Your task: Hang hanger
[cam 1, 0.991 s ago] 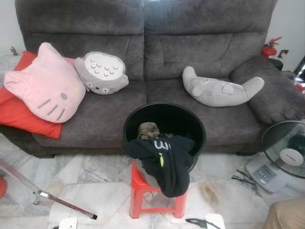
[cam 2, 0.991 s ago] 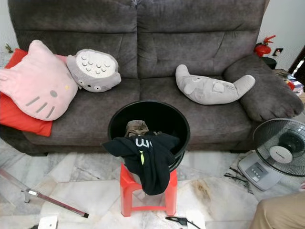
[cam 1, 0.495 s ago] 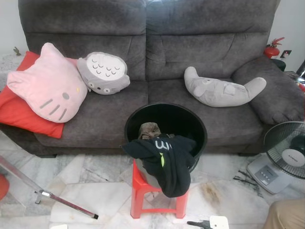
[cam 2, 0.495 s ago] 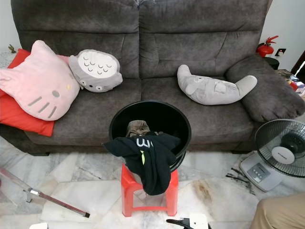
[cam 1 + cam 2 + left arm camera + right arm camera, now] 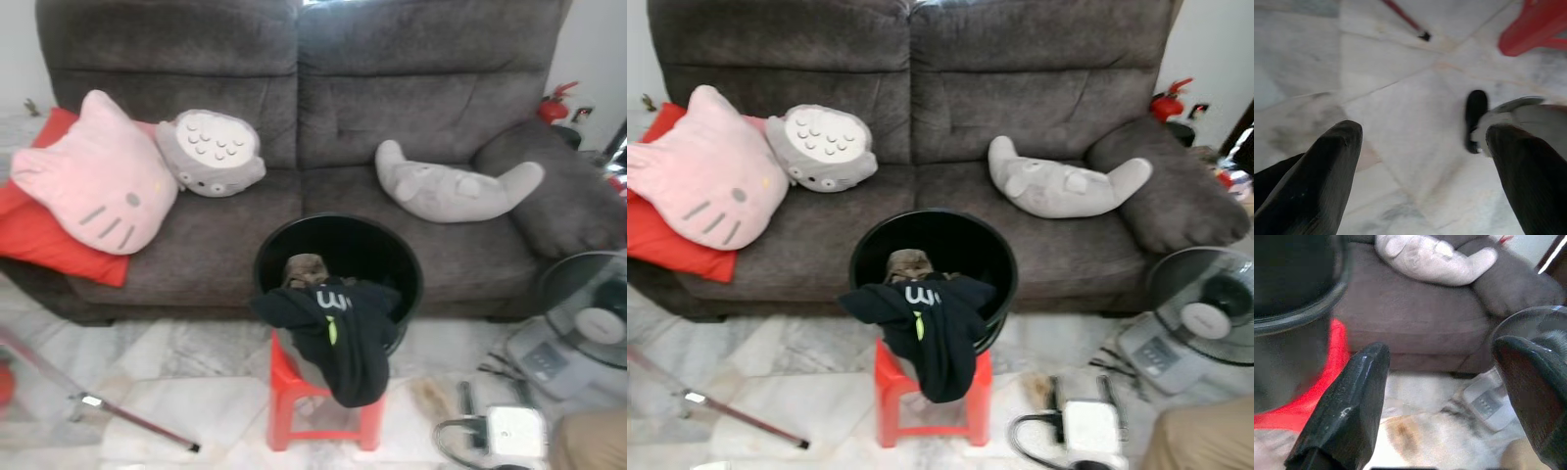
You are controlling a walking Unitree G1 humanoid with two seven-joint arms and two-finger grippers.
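Observation:
A black bucket (image 5: 392, 257) stands on a red plastic stool (image 5: 284, 382) in front of a grey sofa (image 5: 294, 117). A black garment with white lettering (image 5: 338, 328) hangs over the bucket's front rim, and brownish cloth (image 5: 306, 266) lies inside. My right gripper (image 5: 1080, 390) is low at the stool's right, over the marble floor, fingers open and empty; its wrist view faces the bucket (image 5: 1293, 289) and stool (image 5: 1327, 377). My left gripper (image 5: 1425, 147) is open above the floor with nothing in it.
A pink cat cushion (image 5: 93, 176), a grey round cushion (image 5: 211, 152) and a grey crescent cushion (image 5: 456, 186) lie on the sofa. A floor fan (image 5: 588, 318) stands at the right. A metal rod (image 5: 127, 416) lies on the floor at the left. Tan fabric (image 5: 593, 446) is at the bottom right.
My right gripper has risen from the bottom edge and moved right, so its wrist and fingers now stand beside the stool. The camera has shifted slightly.

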